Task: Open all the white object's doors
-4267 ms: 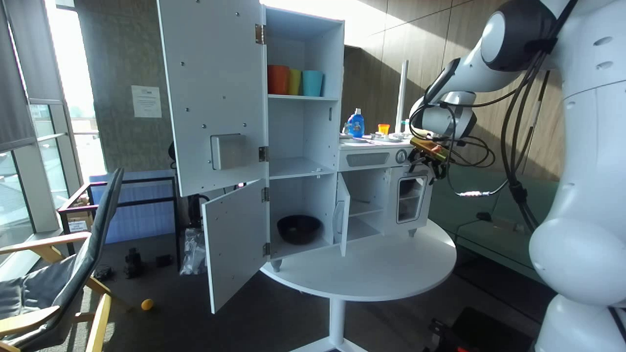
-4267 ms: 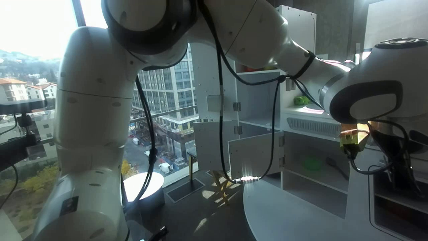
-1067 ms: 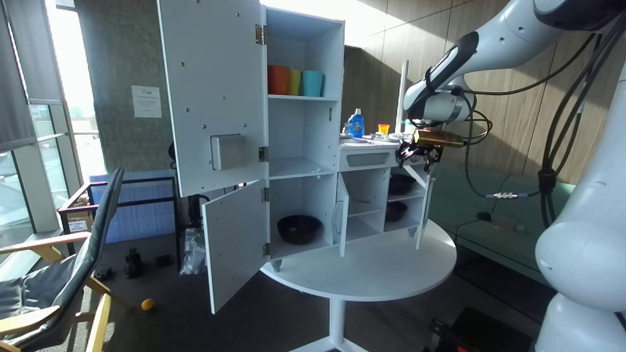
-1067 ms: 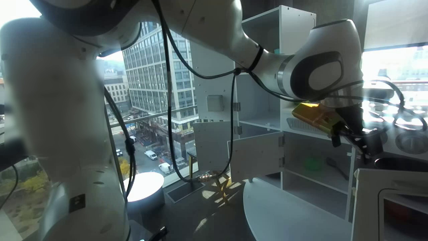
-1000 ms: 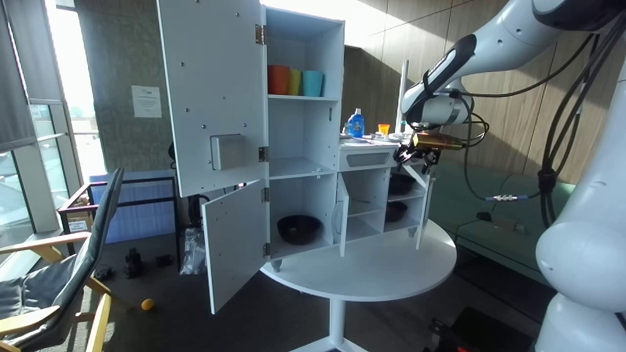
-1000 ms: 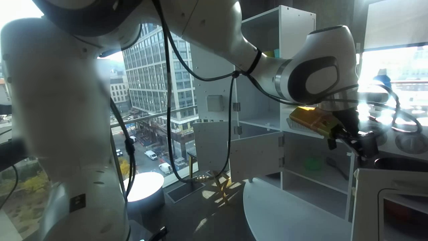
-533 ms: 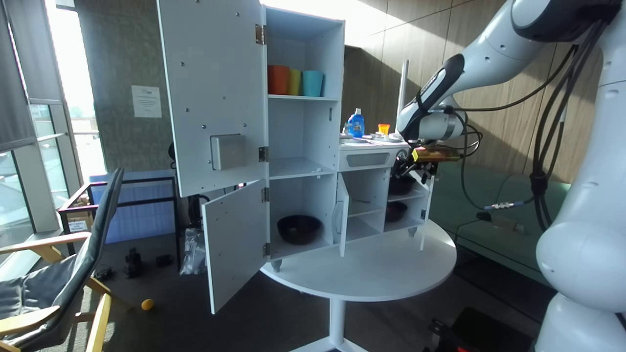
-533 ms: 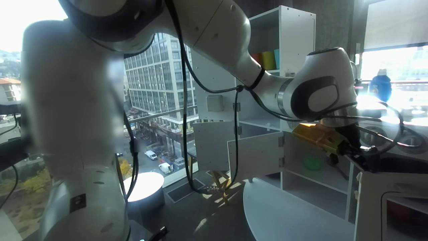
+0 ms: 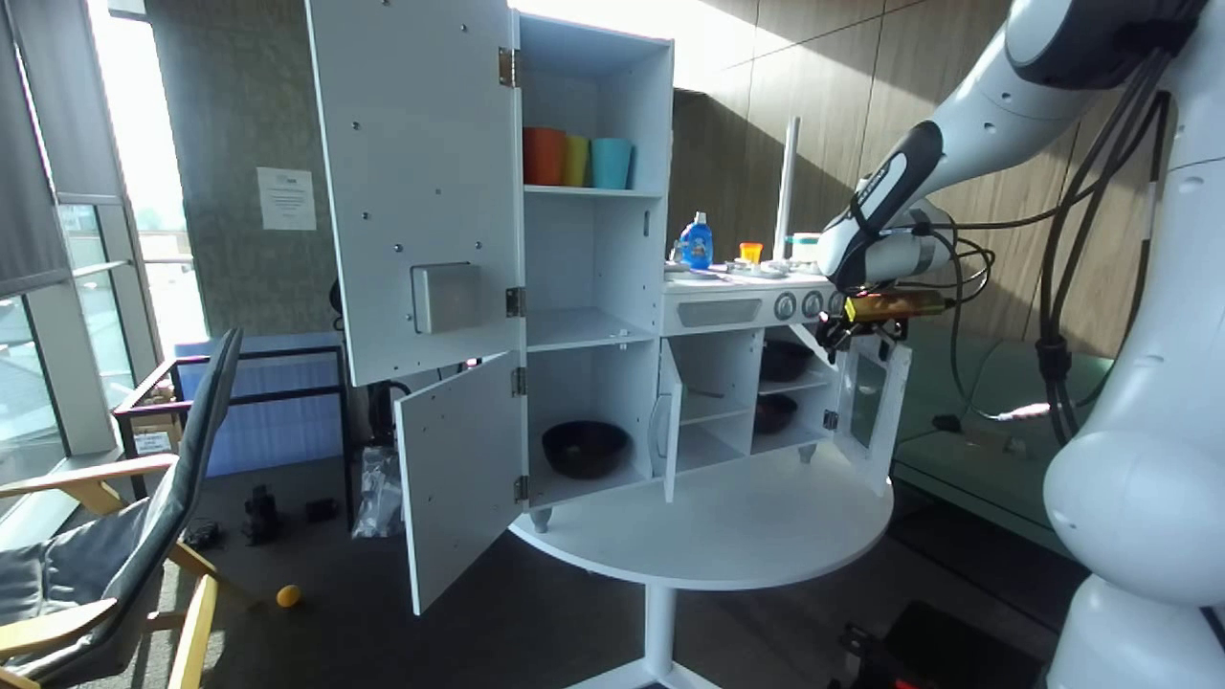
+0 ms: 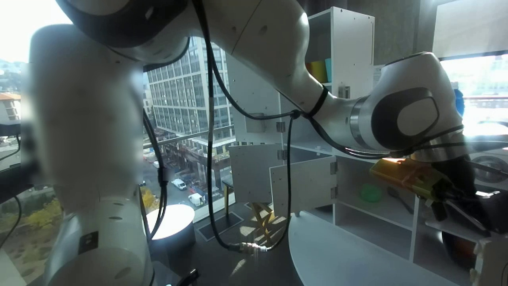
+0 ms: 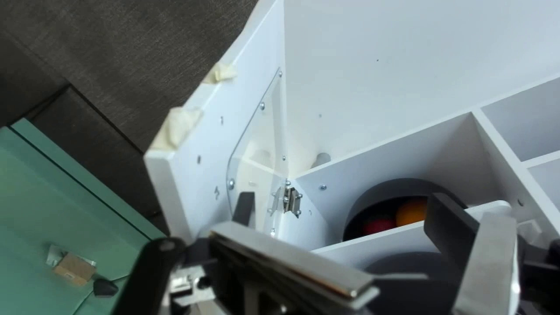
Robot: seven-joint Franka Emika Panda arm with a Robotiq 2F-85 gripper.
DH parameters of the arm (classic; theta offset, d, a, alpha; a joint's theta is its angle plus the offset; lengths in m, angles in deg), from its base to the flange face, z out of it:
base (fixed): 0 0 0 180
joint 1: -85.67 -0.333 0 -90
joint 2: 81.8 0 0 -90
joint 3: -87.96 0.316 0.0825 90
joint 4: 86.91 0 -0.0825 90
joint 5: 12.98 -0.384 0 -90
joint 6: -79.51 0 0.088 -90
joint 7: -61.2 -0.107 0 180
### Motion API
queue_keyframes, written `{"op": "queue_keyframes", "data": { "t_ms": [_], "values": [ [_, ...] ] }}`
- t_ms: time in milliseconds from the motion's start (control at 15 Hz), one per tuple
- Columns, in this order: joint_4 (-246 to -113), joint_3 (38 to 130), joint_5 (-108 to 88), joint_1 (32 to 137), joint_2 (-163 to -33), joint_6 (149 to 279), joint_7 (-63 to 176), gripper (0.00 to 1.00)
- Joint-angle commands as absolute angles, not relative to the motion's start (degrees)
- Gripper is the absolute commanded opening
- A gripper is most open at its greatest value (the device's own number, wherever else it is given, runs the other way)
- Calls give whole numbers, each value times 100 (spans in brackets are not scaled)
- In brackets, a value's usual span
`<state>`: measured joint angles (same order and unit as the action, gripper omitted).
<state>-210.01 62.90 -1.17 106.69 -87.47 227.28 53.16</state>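
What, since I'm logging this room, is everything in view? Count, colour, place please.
Round table: 1, white, floor.
Toy kitchen: 1, white, on that table.
Doors: 4, white, kitchen front, all open.
Cups: 3, orange-red, yellow, blue, fridge.
Bowls: 3, dark, one in fridge, two in oven.
Round things: 2 seen, red and orange, lower oven bowl.
Bottle: 1, blue, counter.
Small cup: 1, orange, counter.
Round item: 1, green, middle compartment.
Spoon-like utensil: 1, dark, beside it.
Armchair: 1, dark with wood, floor.
Ball: 1, orange, floor.
Sofa: 1, green, beyond table.
Paper: 1, white, grey wall.
Small extras: several, counter and floor, unclear.
Robot arm: 1, white, beside table.
Gripper: 1, black, near oven, open.
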Motion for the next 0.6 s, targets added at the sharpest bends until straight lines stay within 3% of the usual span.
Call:
{"op": "queue_keyframes", "data": {
  "t_ms": [0,533],
  "values": [
    [-20868,6221,-53,10791,-8706,22737,5185,100],
    [-21278,6303,655,10736,-7938,22853,5171,100]
  ]
}}
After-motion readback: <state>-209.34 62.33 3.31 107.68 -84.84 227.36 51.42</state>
